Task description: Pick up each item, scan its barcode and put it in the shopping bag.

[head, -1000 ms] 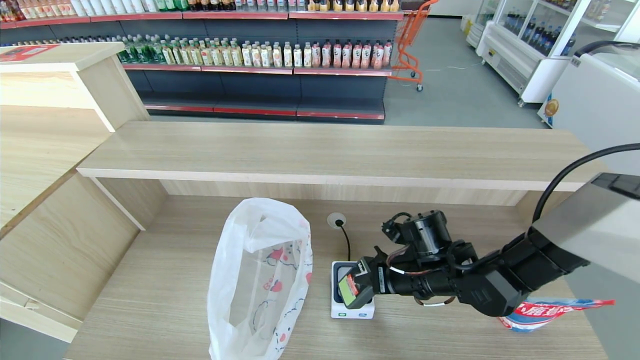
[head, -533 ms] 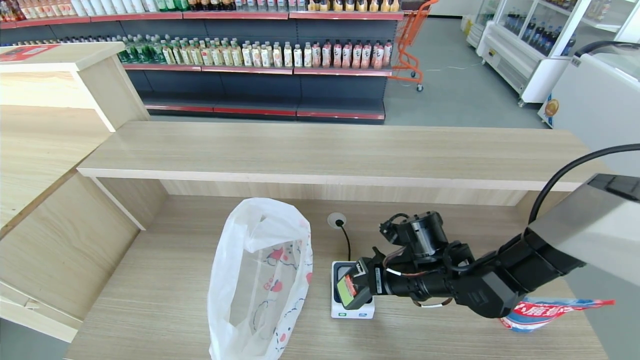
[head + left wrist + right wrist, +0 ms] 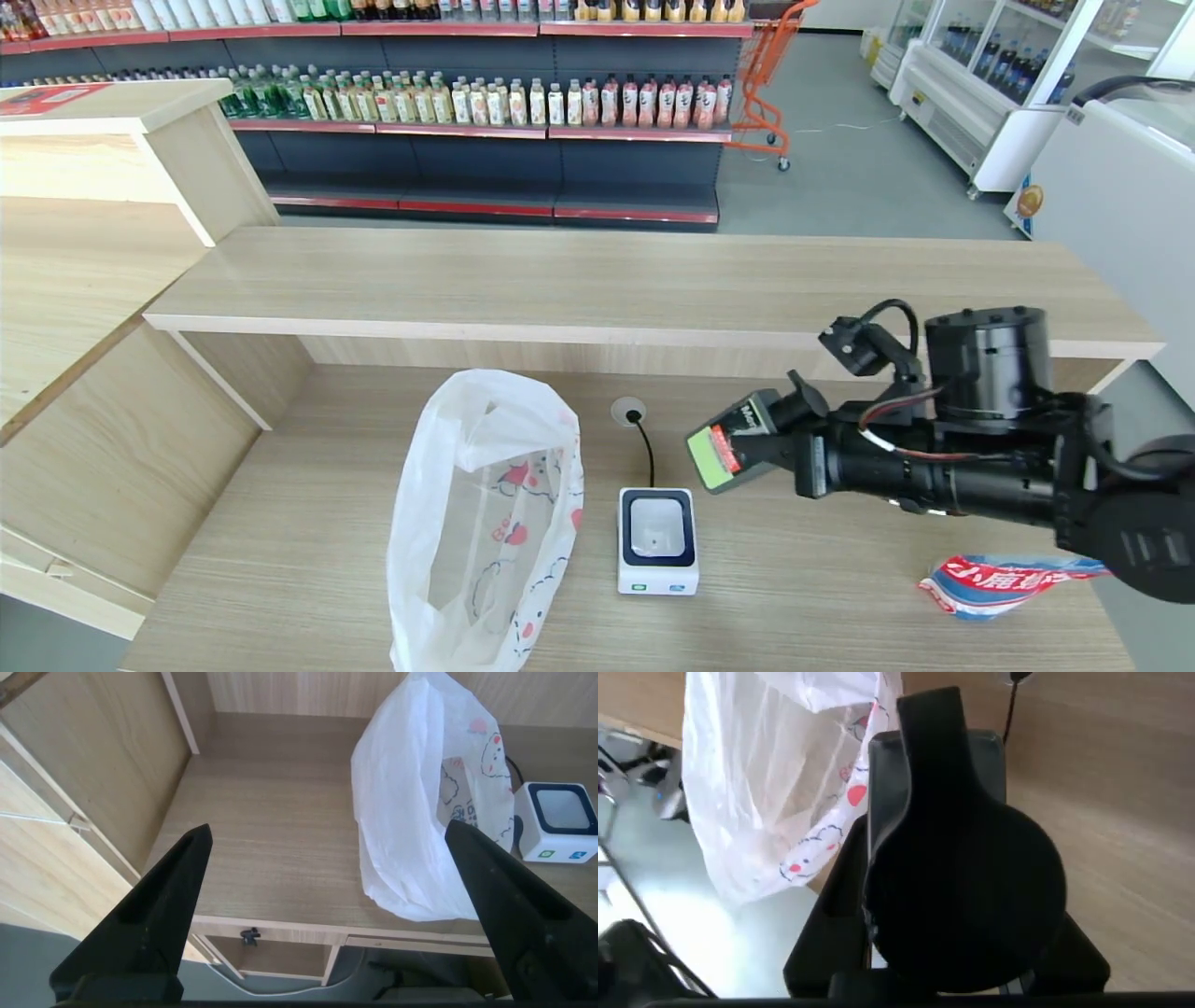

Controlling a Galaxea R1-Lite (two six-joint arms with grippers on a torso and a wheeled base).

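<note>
R gripper (image 3: 747, 439) holds a small box (image 3: 714, 455) in the air, up and to the R of the scanner (image 3: 658, 541).
Nearest you, the white shopping bag (image 3: 485, 523) stands open on the counter (image 3: 308, 560), w/ the scanner just beside it on its R, window up. A red-white-blue snack pack (image 3: 999, 583) lies near the counter's R end, well apart from the scanner. Your L gripper (image 3: 327, 831) faces the counter L of the bag, jaws wide w/ nothing btwn. The R jaws are clamped on the box, green face w/ red label toward the bag, clear of the surface. Farther back, the scanner's black cable (image 3: 647, 453) runs to a round grommet (image 3: 628, 411). Beyond that comes the raised ledge (image 3: 607, 280), then shelves of bottles (image 3: 485, 101).
</note>
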